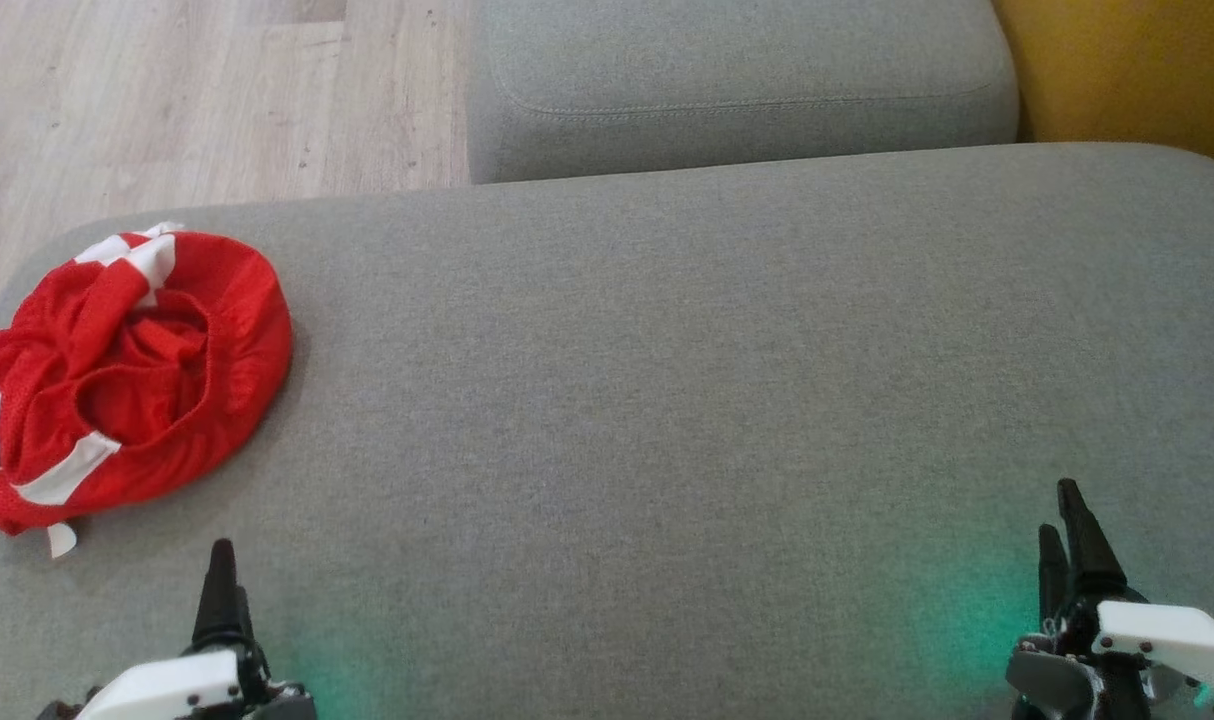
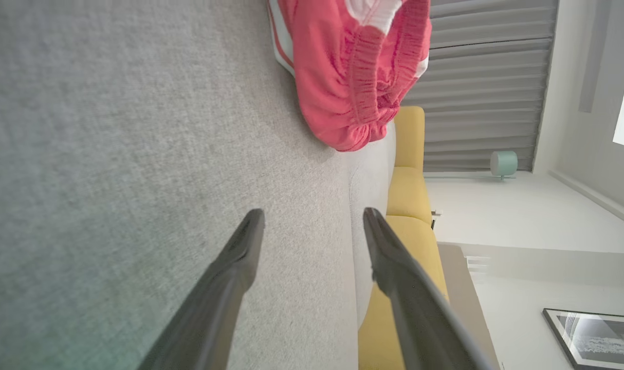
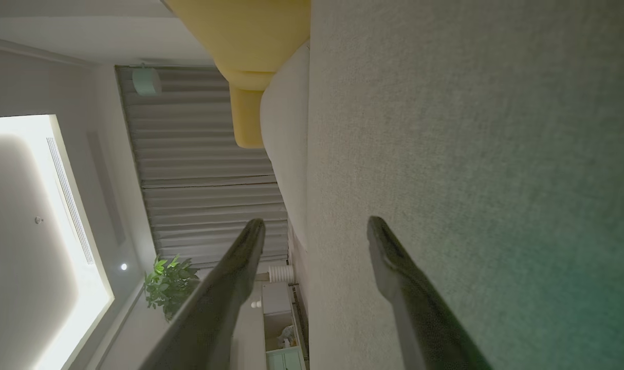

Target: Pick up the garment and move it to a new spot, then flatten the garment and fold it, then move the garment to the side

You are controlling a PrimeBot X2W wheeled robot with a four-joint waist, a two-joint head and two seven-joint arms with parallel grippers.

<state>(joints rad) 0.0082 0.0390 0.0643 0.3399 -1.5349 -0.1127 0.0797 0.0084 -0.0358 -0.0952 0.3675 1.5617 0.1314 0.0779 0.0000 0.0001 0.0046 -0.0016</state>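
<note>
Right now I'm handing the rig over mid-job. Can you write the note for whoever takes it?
Left gripper: fingers open, empty, low over the grey cushion, near the shorts.
Right gripper: fingers open, empty, over the cushion's right side.
Red shorts with white stripes: crumpled at the cushion's left edge, neither gripper touching them.
Done: nothing yet.
Left: pick up, move, flatten, fold, set aside.

You are looking at red shorts (image 1: 127, 370) with white stripes, lying crumpled in a rounded heap at the left end of the grey sofa cushion (image 1: 667, 400). The gathered elastic waistband is showing, and a small white tab is sticking out at the near edge.
</note>
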